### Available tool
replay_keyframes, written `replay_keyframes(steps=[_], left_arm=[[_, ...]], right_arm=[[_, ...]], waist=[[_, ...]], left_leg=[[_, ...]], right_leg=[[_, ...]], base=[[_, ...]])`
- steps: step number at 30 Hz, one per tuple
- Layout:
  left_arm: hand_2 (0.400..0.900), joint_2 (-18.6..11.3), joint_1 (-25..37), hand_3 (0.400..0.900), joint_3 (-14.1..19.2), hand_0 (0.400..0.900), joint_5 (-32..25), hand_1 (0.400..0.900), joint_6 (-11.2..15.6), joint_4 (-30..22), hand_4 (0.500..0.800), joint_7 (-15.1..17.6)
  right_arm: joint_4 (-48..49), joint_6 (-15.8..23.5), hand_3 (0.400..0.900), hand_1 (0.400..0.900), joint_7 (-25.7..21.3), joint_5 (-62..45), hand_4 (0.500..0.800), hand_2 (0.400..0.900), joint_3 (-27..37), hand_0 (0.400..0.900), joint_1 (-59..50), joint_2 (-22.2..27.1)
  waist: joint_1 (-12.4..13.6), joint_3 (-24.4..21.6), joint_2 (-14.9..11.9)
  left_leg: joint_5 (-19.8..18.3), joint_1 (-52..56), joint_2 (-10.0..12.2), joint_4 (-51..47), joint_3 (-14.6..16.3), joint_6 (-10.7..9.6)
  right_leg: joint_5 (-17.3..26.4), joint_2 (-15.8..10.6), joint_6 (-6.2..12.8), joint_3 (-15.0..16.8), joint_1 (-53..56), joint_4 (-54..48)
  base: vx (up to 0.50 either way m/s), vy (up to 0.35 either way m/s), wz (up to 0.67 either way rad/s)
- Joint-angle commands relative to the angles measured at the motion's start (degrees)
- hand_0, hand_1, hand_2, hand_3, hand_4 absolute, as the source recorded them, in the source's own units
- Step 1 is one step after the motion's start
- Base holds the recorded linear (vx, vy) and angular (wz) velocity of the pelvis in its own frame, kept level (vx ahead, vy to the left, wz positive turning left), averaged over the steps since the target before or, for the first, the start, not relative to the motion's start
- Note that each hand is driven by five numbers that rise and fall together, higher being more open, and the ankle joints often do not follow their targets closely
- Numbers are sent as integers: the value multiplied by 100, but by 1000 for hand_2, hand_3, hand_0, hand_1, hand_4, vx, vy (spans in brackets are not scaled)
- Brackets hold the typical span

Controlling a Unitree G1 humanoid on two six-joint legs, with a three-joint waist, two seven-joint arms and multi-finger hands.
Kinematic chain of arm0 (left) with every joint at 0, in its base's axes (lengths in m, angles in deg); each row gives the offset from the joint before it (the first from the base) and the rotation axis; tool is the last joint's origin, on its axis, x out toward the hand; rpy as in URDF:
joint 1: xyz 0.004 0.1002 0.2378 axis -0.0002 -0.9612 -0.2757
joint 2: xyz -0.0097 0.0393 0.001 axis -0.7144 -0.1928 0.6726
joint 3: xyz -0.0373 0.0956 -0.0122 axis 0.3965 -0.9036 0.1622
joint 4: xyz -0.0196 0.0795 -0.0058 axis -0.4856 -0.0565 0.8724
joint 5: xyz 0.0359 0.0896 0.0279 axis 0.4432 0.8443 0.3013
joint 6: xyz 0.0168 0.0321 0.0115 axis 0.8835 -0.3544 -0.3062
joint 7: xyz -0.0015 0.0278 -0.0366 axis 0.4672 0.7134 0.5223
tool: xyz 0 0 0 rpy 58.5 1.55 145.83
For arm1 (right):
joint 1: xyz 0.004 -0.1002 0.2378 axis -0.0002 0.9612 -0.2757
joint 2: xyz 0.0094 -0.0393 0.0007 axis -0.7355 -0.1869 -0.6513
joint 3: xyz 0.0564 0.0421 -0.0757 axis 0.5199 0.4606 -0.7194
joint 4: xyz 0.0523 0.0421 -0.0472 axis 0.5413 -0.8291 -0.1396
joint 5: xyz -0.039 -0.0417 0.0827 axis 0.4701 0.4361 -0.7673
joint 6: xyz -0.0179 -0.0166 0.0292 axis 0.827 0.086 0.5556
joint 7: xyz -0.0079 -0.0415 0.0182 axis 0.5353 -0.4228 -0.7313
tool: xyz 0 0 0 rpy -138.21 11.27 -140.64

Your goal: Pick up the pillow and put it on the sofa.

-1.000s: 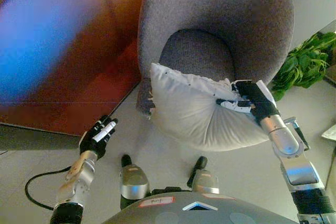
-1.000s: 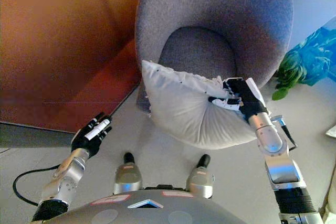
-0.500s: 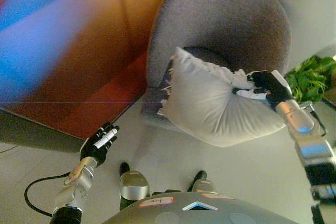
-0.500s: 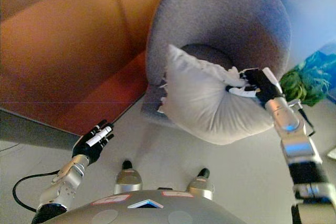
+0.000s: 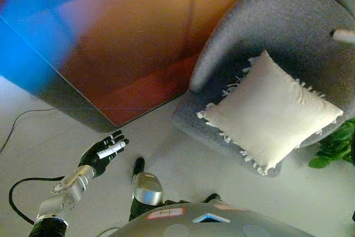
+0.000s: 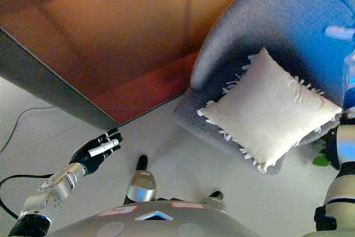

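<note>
Pillow (image 5: 272, 112): white, square, fringed along its edges. It lies flat on the seat of the grey sofa (image 5: 277, 20), a rounded tub-shaped piece with a curved back. The pillow sits turned like a diamond, one corner toward the sofa back, and the opposite corner hangs slightly past the front rim of the seat. Nothing grasps it; it rests free on the cushion.

Left robot hand (image 5: 104, 153): at lower left, hanging over the pale floor (image 5: 183, 165), well apart from the sofa. Fingers extended and relaxed, spread a little, holding nothing. A white cover shows on one finger.

Right robot hand: only a pale tip (image 5: 344, 35) enters at the right edge in the left eye view, above the sofa's inner back wall; the right eye view shows the forearm along the right edge, with the hand area washed out. It is clear of the pillow, but I cannot tell its finger state.

Surroundings: a reddish-brown panelled wall (image 5: 144, 43) stands behind and left of the sofa. A green leafy plant (image 5: 335, 145) shows just beside the sofa's right front edge, partly hidden by the pillow corner.
</note>
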Motion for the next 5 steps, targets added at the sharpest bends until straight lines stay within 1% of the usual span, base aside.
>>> replay_keyframes(steps=[1, 3, 5], left_arm=[[900, -180, 426, 900, -532, 900, -348, 900, 291, -707, 800, -91], [900, -143, 470, 900, -623, 900, -406, 900, 324, -598, 800, -81], [900, -83, 498, 900, -673, 900, -351, 900, 337, -481, 800, -55]], right_arm=[[347, 580, 900, 900, -607, 145, 800, 900, -434, 900, -618, 932], [455, 872, 900, 900, -610, 110, 800, 900, -409, 900, -601, 911], [658, 1017, 900, 900, -631, -101, 800, 900, -377, 900, -585, 898]], waist=[[265, -341, 126], [212, -374, 129], [146, -392, 133]], left_leg=[[-293, 516, -123, -154, 297, 259], [-319, 583, -140, -144, 359, 282], [-352, 624, -150, -110, 436, 307]], right_leg=[[47, -258, 420, 157, 224, 84], [90, -302, 420, 167, 233, 97], [138, -354, 420, 201, 200, 164]], base=[[-15, 104, -11], [-33, 120, -14], [-41, 99, -13]])
